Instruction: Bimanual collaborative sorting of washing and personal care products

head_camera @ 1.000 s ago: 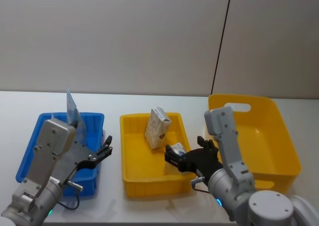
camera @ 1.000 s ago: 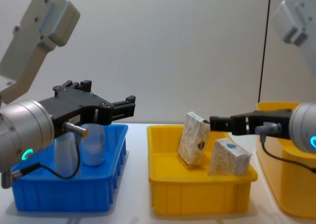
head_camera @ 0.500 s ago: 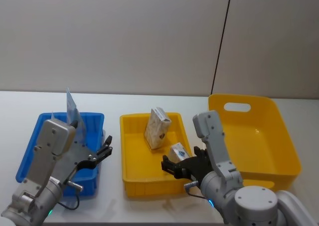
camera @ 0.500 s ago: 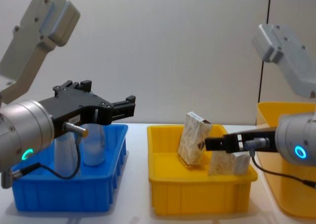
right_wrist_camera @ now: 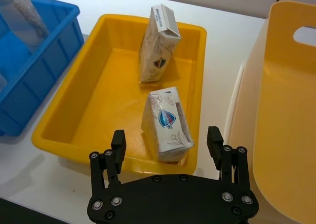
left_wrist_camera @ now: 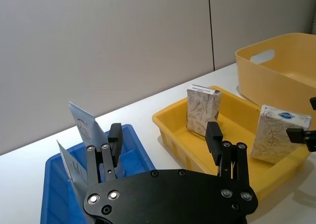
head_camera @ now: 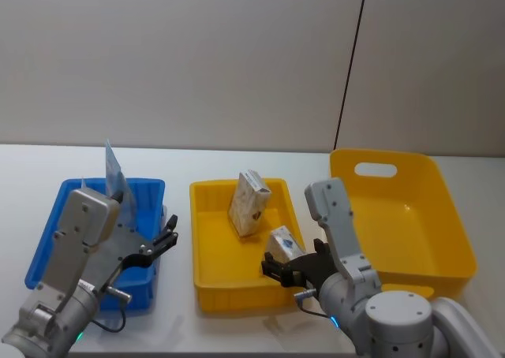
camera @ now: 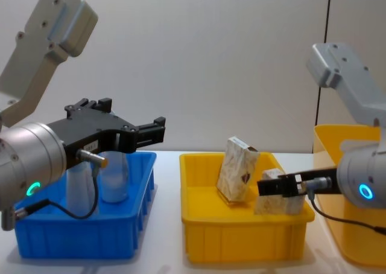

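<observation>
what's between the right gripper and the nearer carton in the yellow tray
Nothing visible. The right gripper is open and faces the nearer carton directly; only the yellow tray's low near rim lies below the path.

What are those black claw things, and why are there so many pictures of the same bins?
They are a robot's two hands, called grippers. One picture comes from its head, one from its chest, and one from each wrist. The left gripper hangs open above the blue bin, where squeeze tubes stand. The right gripper is open too, at the near carton in the yellow tray. The far carton stands tilted behind it. Nothing is held.
</observation>
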`<action>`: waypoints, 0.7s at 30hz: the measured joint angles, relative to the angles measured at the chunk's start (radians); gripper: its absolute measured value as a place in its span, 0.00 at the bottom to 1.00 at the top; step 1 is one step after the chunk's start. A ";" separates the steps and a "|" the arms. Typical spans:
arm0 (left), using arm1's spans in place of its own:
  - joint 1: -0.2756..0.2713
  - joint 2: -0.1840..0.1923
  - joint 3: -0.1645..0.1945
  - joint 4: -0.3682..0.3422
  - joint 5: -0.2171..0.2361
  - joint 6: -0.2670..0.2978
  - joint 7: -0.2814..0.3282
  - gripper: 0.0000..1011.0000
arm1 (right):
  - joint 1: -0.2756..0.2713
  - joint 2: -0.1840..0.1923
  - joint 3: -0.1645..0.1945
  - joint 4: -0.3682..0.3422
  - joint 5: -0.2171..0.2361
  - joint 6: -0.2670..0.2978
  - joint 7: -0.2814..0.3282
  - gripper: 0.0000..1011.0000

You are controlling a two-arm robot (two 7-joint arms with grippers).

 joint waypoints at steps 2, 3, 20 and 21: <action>0.000 0.000 0.000 0.000 0.000 0.000 0.000 0.99 | 0.003 -0.001 0.002 0.007 -0.002 0.004 0.000 0.99; 0.000 0.000 0.000 0.000 0.000 0.000 0.000 0.99 | 0.003 -0.001 0.002 0.007 -0.002 0.004 0.000 0.99; 0.000 0.000 0.000 0.000 0.000 0.000 0.000 0.99 | 0.041 -0.008 0.001 0.077 -0.014 0.000 0.029 0.99; 0.000 0.000 0.000 0.000 0.000 0.000 0.000 0.99 | 0.043 -0.009 0.001 0.082 -0.014 -0.001 0.030 0.99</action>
